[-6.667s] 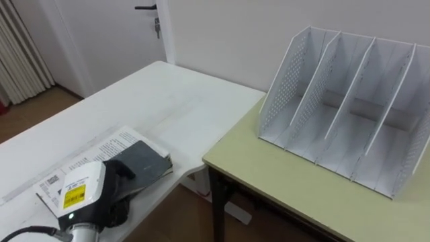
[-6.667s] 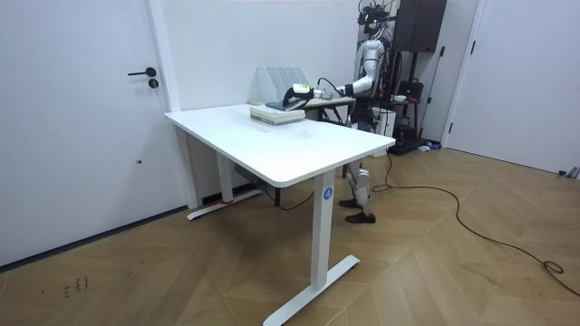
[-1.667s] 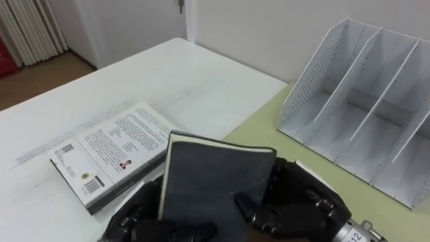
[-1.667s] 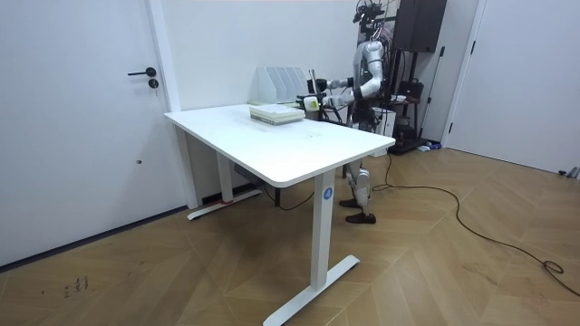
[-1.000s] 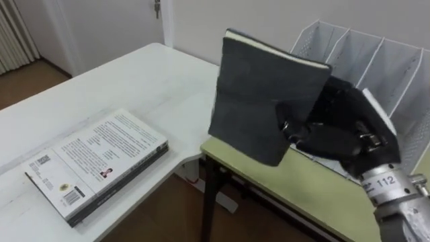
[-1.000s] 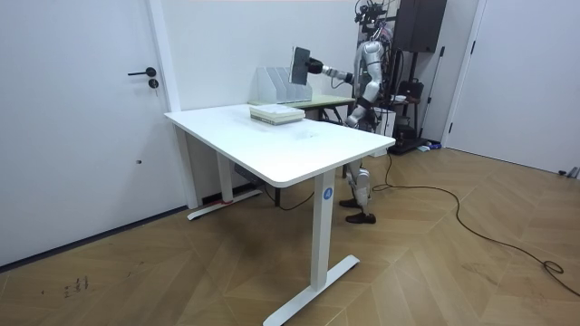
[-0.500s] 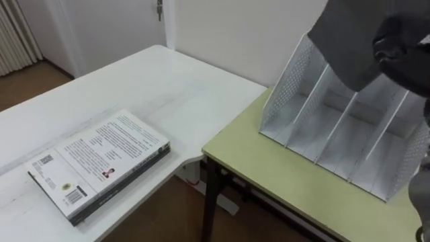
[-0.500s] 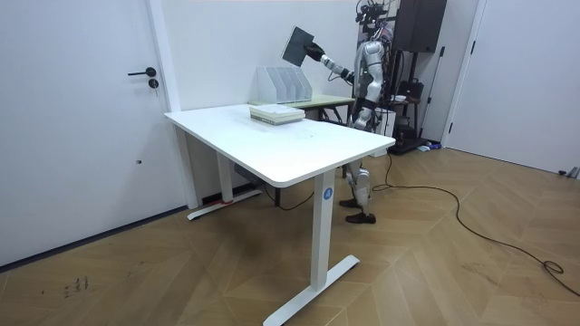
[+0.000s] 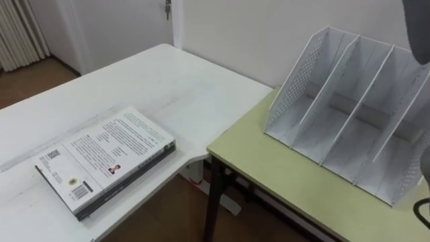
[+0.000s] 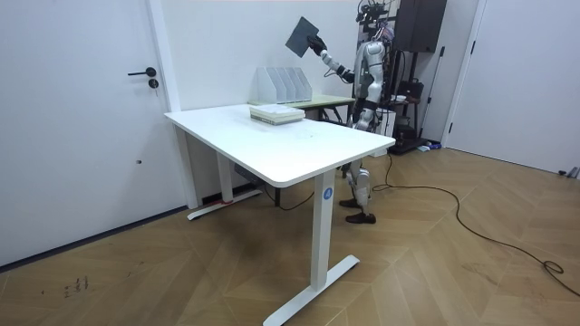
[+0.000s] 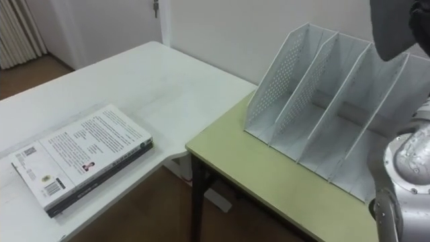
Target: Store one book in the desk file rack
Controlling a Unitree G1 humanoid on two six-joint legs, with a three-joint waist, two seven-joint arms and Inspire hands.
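Observation:
My right hand (image 11: 422, 19) is shut on a dark grey book (image 11: 391, 27), held high over the rack, with just its lower corner at the top right of the eye views. In the room view the dark book (image 10: 302, 36) hangs tilted in the air above the white file rack (image 10: 283, 83), and my right arm is stretched up. The rack (image 9: 349, 107) has perforated sides and several empty slots and stands on the pale green desk (image 9: 282, 181). My left hand (image 10: 355, 115) hangs low at my side.
A second book with a white printed cover (image 9: 107, 158) lies flat on the white table (image 9: 168, 81) to my left. The white table meets the green desk edge to edge. A white wall rises just behind the rack, and a door (image 10: 82, 118) stands at the room view's left.
My right arm has swung the dark book up from chest height to high above the rack, mostly out of the top of the eye views. The white book and rack stay put.

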